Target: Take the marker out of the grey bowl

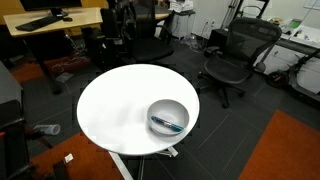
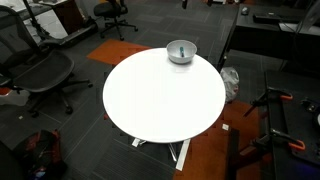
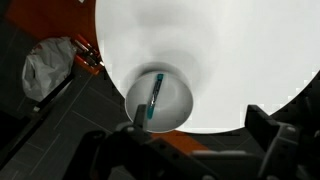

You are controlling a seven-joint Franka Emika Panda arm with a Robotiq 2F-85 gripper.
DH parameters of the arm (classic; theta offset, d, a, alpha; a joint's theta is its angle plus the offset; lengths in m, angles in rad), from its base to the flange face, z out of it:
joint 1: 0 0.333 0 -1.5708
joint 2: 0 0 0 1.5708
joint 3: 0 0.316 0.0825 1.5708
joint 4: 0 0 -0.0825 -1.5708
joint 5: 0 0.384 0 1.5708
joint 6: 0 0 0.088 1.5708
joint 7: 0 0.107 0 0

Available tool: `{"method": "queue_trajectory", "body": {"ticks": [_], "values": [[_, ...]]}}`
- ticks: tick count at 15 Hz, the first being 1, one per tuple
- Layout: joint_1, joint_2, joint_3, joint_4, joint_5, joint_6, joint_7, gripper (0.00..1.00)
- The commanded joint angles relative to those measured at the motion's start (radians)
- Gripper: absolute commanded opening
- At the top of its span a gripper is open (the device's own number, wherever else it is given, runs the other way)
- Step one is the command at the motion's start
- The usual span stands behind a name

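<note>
The grey bowl [image 1: 171, 105] stands near the edge of the round white table [image 1: 115, 105]. It shows in both exterior views [image 2: 181, 57] and in the wrist view [image 3: 176, 102]. The marker [image 1: 167, 124] is a thin dark stick with a teal end and lies inside the bowl. In the wrist view the marker [image 3: 154, 98] lies nearly along the bowl's middle. My gripper [image 3: 200, 132] is open and empty, high above the table's edge. The bowl lies beside its left finger. The gripper shows at the top of the first exterior view.
Black office chairs [image 1: 232, 55] [image 2: 40, 72] and desks [image 1: 50, 22] surround the table. Orange carpet [image 1: 285, 150] lies beside it. A crumpled grey bag [image 3: 48, 68] lies on the floor by the table's edge. The table top [image 2: 160, 100] bears only the bowl.
</note>
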Motion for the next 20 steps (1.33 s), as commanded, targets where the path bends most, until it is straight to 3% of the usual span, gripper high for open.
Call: {"method": "queue_trajectory", "body": {"ticks": [1,6,13,20], "values": [[-0.002,0.072,-0.035,0.037,-0.010,0.054,0.080,1.00],[0.003,0.163,-0.089,0.055,-0.042,0.124,0.168,1.00],[0.004,0.296,-0.131,0.105,-0.010,0.212,0.147,1.00],[0.001,0.418,-0.150,0.173,0.016,0.212,0.120,1.00]]}}
